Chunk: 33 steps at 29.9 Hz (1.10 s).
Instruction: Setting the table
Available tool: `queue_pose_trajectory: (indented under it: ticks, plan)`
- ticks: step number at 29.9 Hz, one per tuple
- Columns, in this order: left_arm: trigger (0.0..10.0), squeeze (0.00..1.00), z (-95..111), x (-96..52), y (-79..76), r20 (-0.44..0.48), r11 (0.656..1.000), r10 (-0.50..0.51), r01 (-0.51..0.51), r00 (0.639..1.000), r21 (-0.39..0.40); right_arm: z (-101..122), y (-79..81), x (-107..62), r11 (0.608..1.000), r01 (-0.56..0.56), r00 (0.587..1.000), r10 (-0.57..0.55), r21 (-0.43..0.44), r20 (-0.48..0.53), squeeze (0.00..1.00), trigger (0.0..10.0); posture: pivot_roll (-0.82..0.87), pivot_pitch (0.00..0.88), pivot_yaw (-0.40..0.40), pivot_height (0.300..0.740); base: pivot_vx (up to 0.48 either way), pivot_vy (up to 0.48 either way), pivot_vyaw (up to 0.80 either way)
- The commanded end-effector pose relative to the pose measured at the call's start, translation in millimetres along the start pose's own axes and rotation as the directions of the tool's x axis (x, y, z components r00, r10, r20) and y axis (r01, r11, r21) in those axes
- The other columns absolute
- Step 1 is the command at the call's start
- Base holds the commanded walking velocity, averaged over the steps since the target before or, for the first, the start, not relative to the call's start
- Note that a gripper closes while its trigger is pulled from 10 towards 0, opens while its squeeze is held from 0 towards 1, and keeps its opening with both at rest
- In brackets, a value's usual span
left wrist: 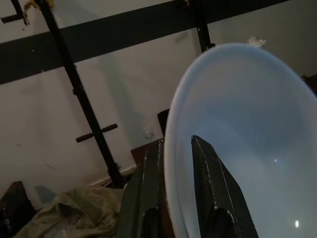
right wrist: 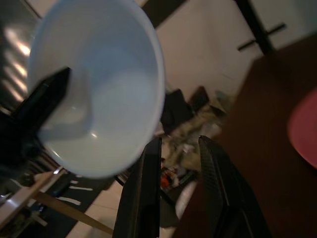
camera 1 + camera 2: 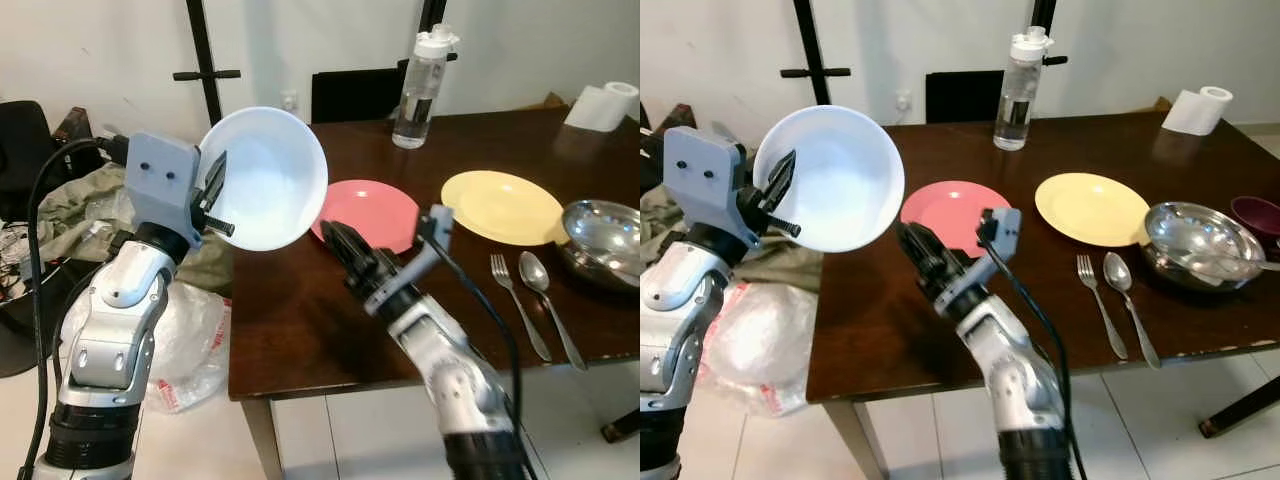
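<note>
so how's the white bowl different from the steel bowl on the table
The white bowl is held in the air by the left gripper, tipped on its side past the table's left edge; the steel bowl rests upright on the table at the right. The white bowl is matte, the steel bowl shiny. The white bowl looks empty; a utensil lies in the steel bowl. Both are round.

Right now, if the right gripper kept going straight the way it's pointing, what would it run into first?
Probably the white bowl held tilted in the left gripper. The right gripper hovers over the table aimed up toward the bowl's lower rim, though depth is unclear and it might slip just beneath.
</note>
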State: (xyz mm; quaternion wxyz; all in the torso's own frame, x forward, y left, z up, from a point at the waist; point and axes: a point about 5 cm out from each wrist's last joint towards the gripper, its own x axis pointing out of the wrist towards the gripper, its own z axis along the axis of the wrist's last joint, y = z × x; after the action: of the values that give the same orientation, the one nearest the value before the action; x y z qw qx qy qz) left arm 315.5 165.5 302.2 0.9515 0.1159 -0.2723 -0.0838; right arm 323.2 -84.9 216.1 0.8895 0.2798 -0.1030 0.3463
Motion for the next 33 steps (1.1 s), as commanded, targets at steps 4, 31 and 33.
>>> queue_pose_trajectory:
  ticks: [4,31,33]
  plan:
    - [10.0,0.00,-0.4,-6.1,-13.2,-0.010,0.996,-0.067,0.066,0.998,-0.053,-5.2,-0.3,-8.2,1.000,0.020,1.000,-0.020,-0.007,-0.024,0.00,10.0,0.10,0.149,0.078,0.740,0.000,0.000,0.00]
    - [10.0,0.00,-2.0,-3.8,4.8,-0.018,0.997,0.056,-0.057,0.998,-0.049,6.3,13.2,-8.2,0.996,-0.076,0.997,0.076,-0.050,-0.006,1.00,10.0,0.09,0.135,0.074,0.740,0.000,0.000,0.00]
    - [10.0,0.00,-3.5,-4.1,1.6,-0.027,0.998,0.028,-0.029,0.999,-0.060,5.9,18.3,-6.9,0.993,-0.108,0.994,0.108,-0.040,-0.004,1.00,10.0,0.09,0.135,0.075,0.740,0.000,0.000,0.00]
